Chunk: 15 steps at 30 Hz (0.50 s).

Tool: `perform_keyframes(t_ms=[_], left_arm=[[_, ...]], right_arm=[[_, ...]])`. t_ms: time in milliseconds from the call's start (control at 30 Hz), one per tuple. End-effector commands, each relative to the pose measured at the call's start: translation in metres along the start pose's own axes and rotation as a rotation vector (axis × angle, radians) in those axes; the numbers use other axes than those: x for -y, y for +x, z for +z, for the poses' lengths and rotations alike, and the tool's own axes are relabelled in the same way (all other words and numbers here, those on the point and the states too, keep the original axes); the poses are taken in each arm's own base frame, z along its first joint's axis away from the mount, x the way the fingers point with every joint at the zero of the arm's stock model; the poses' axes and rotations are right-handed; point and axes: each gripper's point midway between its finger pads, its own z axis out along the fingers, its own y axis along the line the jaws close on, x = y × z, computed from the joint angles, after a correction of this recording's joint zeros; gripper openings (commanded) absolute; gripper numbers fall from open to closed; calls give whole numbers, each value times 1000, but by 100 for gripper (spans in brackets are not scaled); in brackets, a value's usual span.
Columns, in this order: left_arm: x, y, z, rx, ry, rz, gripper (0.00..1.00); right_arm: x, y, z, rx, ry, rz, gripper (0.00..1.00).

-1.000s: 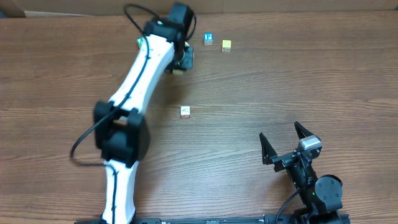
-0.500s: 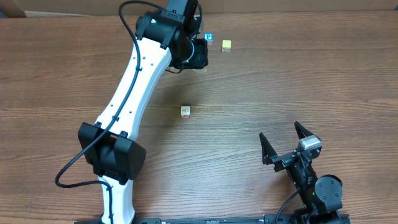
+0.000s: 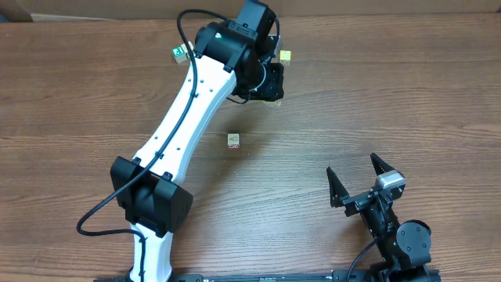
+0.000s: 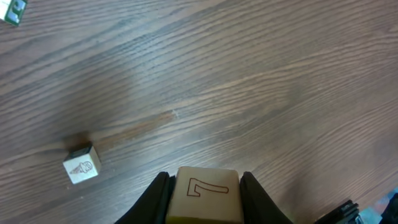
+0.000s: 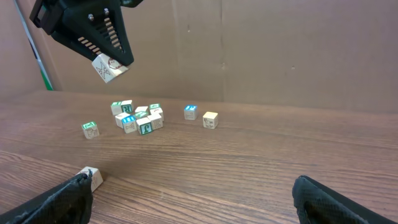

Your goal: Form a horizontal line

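My left gripper (image 3: 266, 82) is shut on a whitish cube with a reddish mark (image 4: 204, 196) and holds it in the air; the right wrist view shows the cube (image 5: 111, 68) well above the table. A second whitish cube with a reddish mark (image 3: 233, 140) lies alone mid-table, and it also shows in the left wrist view (image 4: 81, 165). A teal-and-white cube (image 5: 190, 112) and a yellow cube (image 3: 285, 56) sit side by side at the back with a small gap. No touching row shows. My right gripper (image 3: 364, 184) is open and empty near the front.
A loose jumble of white, teal and green cubes (image 5: 138, 117) lies at the back left, mostly hidden under my left arm in the overhead view. One green-marked cube (image 3: 180, 53) sits apart to its left. Brown cardboard walls the far edge.
My left arm has swung right along the back with the whitish cube held. It now covers the teal-and-white cube in the overhead view. The right arm has not moved.
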Motion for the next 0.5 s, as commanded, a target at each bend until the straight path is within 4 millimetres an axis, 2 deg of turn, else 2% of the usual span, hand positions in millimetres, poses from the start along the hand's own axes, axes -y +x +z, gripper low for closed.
perform_keyframes(t_ms=[0, 267, 467], left_arm=[[-5, 4, 8, -6, -70, -61, 4], [-30, 13, 6, 40, -298, -244, 4], [-32, 24, 17, 51, -371, -310, 4]], right_arm=[[2, 2, 0, 4, 11, 5, 100], [2, 2, 0, 4, 11, 5, 100], [2, 2, 0, 4, 11, 5, 100]])
